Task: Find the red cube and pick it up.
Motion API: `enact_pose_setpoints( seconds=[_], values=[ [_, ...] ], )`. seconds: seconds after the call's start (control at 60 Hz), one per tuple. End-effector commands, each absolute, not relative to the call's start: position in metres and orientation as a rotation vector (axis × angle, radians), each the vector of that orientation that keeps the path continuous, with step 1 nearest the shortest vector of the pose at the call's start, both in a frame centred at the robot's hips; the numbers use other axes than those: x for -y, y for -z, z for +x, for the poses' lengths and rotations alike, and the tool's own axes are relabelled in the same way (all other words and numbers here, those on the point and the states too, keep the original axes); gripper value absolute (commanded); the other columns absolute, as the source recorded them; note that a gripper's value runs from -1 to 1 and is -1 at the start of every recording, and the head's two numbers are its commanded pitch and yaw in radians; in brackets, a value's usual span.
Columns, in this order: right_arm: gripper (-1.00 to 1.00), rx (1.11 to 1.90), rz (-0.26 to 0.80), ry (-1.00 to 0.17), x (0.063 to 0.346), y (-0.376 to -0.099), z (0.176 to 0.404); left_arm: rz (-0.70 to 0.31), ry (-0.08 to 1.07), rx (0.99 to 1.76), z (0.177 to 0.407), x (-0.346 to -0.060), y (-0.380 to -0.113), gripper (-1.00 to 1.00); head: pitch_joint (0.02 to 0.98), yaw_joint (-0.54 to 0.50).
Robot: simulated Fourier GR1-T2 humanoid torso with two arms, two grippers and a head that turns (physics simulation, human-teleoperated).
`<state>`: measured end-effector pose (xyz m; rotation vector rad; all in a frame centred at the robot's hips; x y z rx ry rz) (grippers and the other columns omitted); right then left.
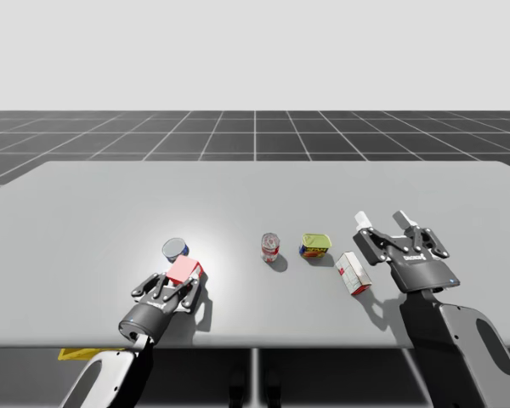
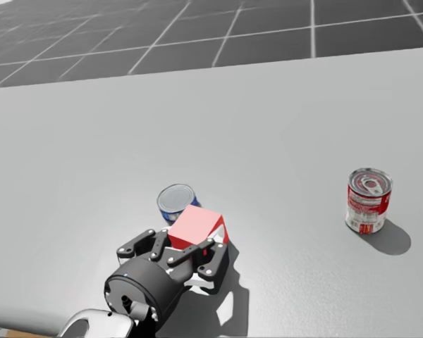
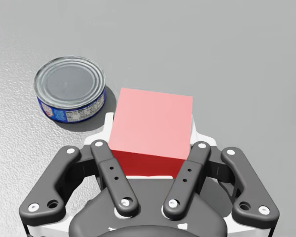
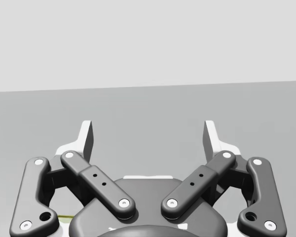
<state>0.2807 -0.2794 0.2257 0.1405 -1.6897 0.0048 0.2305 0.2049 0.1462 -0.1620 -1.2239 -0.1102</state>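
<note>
The high camera hangs above the table [image 1: 255,191] and looks down and away from me, wide enough to show most of its top. My head camera is nearer, tilted down at the table's left part; both share the red cube [image 2: 195,227], blue can [image 2: 175,202] and red can [image 2: 369,201]. My left wrist camera sits close over that cube and blue can. My right wrist camera looks nearly level across the table past my right gripper [image 4: 148,136].

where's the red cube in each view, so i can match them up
high view: red cube left of centre, held by my left gripper.
head view: the cube low, left of centre, in that gripper.
left wrist view: the cube clamped between the fingers.
shared landmark: the short blue tin can just beyond the cube.
</note>
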Motion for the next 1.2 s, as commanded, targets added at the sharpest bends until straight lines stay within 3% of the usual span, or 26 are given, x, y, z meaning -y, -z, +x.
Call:
enact_pose_setpoints(
  seconds=[0.017,0.233,0.467,0.967,1.2],
  values=[
    [-1.00,1.689,0.140,-0.004,0.280,-0.226,0.281,-0.230,0.193,1.164,0.224,-0.200,-0.131,1.00,0.649,0.30],
    [-1.00,1.689,0.142,0.001,0.282,-0.226,0.281,-0.233,0.216,1.156,0.225,-0.197,-0.129,1.00,0.515,0.33],
    [-1.00,1.691,0.138,0.004,0.284,-0.226,0.281,-0.233,0.233,1.171,0.224,-0.195,-0.135,1.00,0.463,0.33],
    [-1.00,1.695,0.119,0.000,0.286,-0.226,0.283,-0.155,0.298,1.353,0.238,-0.199,-0.219,1.00,0.454,0.33],
    [-1.00,1.701,0.126,-0.002,0.288,-0.227,0.283,-0.098,0.305,1.501,0.243,-0.197,-0.273,1.00,0.447,0.32]
  ],
)
